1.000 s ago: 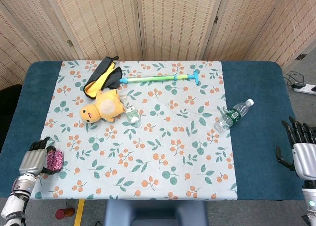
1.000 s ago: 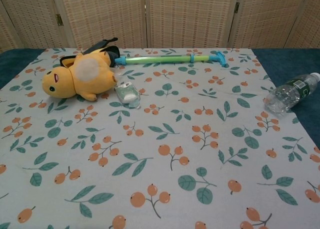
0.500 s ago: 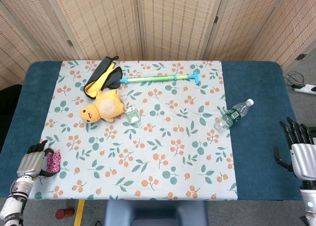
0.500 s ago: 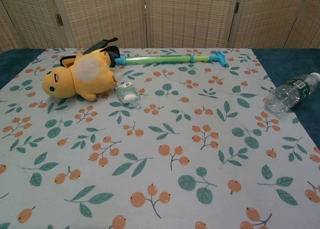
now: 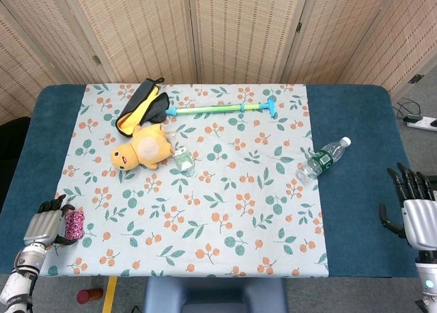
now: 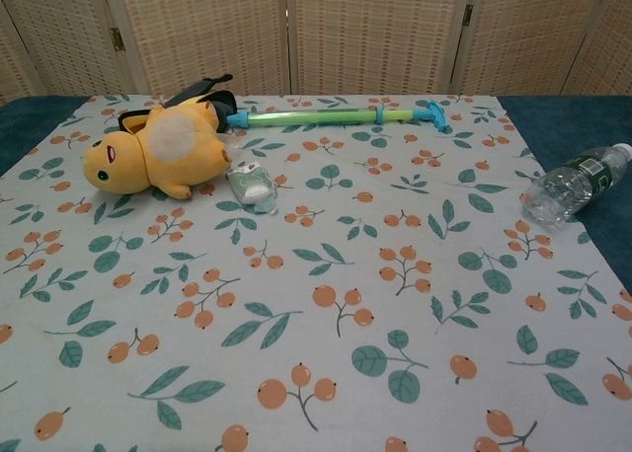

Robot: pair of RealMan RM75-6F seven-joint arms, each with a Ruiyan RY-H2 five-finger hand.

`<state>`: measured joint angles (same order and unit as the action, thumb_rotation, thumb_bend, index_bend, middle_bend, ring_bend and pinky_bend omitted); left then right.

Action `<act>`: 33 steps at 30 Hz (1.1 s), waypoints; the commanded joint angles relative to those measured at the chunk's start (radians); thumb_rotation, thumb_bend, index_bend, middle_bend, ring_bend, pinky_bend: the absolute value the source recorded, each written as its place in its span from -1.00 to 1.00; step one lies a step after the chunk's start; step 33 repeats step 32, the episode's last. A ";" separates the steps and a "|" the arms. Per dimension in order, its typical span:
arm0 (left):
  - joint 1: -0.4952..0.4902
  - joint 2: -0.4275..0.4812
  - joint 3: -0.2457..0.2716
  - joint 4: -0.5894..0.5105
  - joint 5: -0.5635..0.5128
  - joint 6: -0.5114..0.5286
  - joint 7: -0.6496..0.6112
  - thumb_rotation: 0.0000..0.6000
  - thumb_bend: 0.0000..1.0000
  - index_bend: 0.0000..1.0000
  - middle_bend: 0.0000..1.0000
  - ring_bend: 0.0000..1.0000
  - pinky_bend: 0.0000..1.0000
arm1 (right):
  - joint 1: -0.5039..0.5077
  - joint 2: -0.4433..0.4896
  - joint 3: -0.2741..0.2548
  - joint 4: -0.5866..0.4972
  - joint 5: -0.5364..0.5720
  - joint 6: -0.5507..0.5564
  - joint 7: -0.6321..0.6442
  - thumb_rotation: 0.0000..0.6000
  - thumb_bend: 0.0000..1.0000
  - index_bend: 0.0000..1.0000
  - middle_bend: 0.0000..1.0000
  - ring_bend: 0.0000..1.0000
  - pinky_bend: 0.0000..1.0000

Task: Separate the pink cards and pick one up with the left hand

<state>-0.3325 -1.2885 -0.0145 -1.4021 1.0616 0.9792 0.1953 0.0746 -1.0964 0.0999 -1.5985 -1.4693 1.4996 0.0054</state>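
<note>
Gripping seemingly unmoved pink cards (image 5: 74,223), left robot hand (image 5: 46,223).

Blue table (image 5: 355,210) under floral cloth (image 5: 225,210).

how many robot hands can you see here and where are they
2. The left hand is at the table's near left corner, holding the pink cards. The right hand is at the near right edge, fingers spread, holding nothing. The chest view shows neither.
</note>
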 commanded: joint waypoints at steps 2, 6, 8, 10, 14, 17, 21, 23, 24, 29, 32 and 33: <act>0.000 0.003 -0.001 -0.006 0.000 -0.001 0.004 0.96 -0.73 -0.54 -1.00 -1.00 -1.00 | -0.001 0.001 0.000 0.001 0.001 0.001 0.001 0.61 0.10 -1.00 -1.00 -1.00 -1.00; 0.003 0.022 -0.007 -0.043 0.009 0.014 -0.001 0.96 -0.74 -0.59 -1.00 -1.00 -1.00 | -0.001 0.002 0.000 0.003 0.003 -0.002 0.005 0.60 0.10 -1.00 -1.00 -1.00 -1.00; 0.007 0.037 -0.019 -0.076 0.026 0.040 -0.019 0.96 -0.74 -0.60 -1.00 -1.00 -1.00 | 0.001 0.004 0.000 0.006 0.004 -0.009 0.009 0.61 0.10 -1.00 -1.00 -1.00 -1.00; 0.010 0.056 -0.031 -0.108 0.043 0.068 -0.027 0.98 -0.74 -0.60 -1.00 -1.00 -1.00 | 0.005 0.009 -0.002 0.011 0.005 -0.021 0.024 0.61 0.10 -1.00 -1.00 -1.00 -1.00; 0.021 0.073 -0.066 -0.160 0.070 0.145 -0.052 1.00 -0.73 -0.60 -1.00 -1.00 -1.00 | 0.011 0.023 -0.005 0.022 0.014 -0.049 0.073 0.61 0.10 -1.00 -1.00 -1.00 -1.00; 0.036 0.077 -0.085 -0.192 0.093 0.206 -0.067 1.00 -0.73 -0.60 -1.00 -1.00 -1.00 | 0.011 0.030 -0.006 0.033 0.018 -0.059 0.115 0.65 0.10 -1.00 -1.00 -1.00 -1.00; 0.059 0.071 -0.088 -0.226 0.129 0.286 -0.045 1.00 -0.73 -0.60 -1.00 -1.00 -1.00 | 0.013 0.027 -0.010 0.056 0.021 -0.076 0.158 0.73 0.10 -1.00 -1.00 -1.00 -1.00; 0.072 0.062 -0.081 -0.244 0.156 0.325 -0.032 1.00 -0.73 -0.61 -1.00 -1.00 -1.00 | 0.017 0.023 -0.013 0.068 0.020 -0.088 0.181 0.76 0.10 -1.00 -1.00 -1.00 -1.00; 0.078 0.059 -0.078 -0.251 0.166 0.339 -0.029 1.00 -0.73 -0.61 -1.00 -1.00 -1.00 | 0.018 0.021 -0.015 0.071 0.017 -0.092 0.193 0.77 0.10 -1.00 -1.00 -1.00 -1.00; 0.113 0.051 -0.062 -0.276 0.207 0.408 -0.010 1.00 -0.73 -0.62 -1.00 -1.00 -1.00 | 0.019 0.013 -0.020 0.091 0.001 -0.088 0.237 0.77 0.10 -1.00 -1.00 -1.00 -1.00; 0.134 0.058 -0.051 -0.294 0.235 0.443 -0.007 1.00 -0.73 -0.62 -1.00 -1.00 -1.00 | 0.015 0.009 -0.016 0.097 -0.007 -0.069 0.251 0.77 0.10 -1.00 -0.99 -1.00 -1.00; 0.134 0.058 -0.051 -0.294 0.235 0.443 -0.007 1.00 -0.73 -0.62 -1.00 -1.00 -1.00 | 0.015 0.009 -0.016 0.097 -0.007 -0.069 0.251 0.77 0.10 -1.00 -0.99 -1.00 -1.00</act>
